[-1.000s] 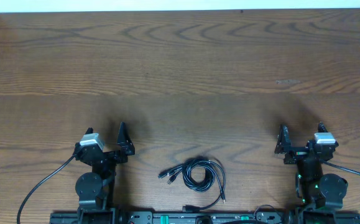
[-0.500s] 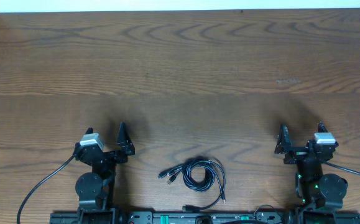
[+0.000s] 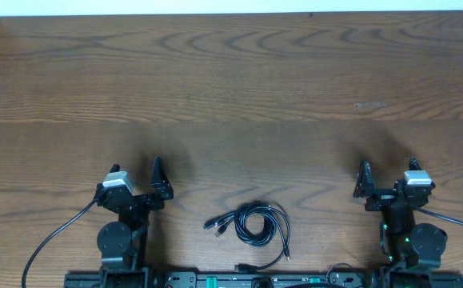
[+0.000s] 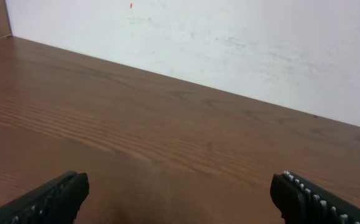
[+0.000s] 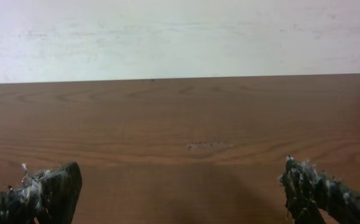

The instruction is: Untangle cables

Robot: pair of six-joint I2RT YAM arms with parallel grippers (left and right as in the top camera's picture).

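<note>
Left gripper (image 4: 180, 186): spread wide. I see its two fingers (image 4: 52, 198) at opposite lower corners of the left wrist view, with nothing between them, above the table (image 4: 167, 124). Right gripper (image 5: 180, 183): also spread wide and holding nothing. Its fingers (image 5: 319, 190) sit at the two lower corners of the right wrist view, and their pads look frayed, with pale fibres on them. Both wrist views face a white wall (image 5: 180, 31) beyond the far table edge.

In the overhead view both arms sit at the near edge of the table, left and right, grippers pointing toward the far edge.

Cables (image 3: 251, 224): one loose black bundle lying on the table between the two arms, near the near edge and well apart from both grippers. A small coil forms its centre. Plug ends (image 3: 213, 225) stick out to the left. One strand (image 3: 283, 240) loops out to the right and back toward the near edge. I cannot tell how many cords the bundle holds.
</note>
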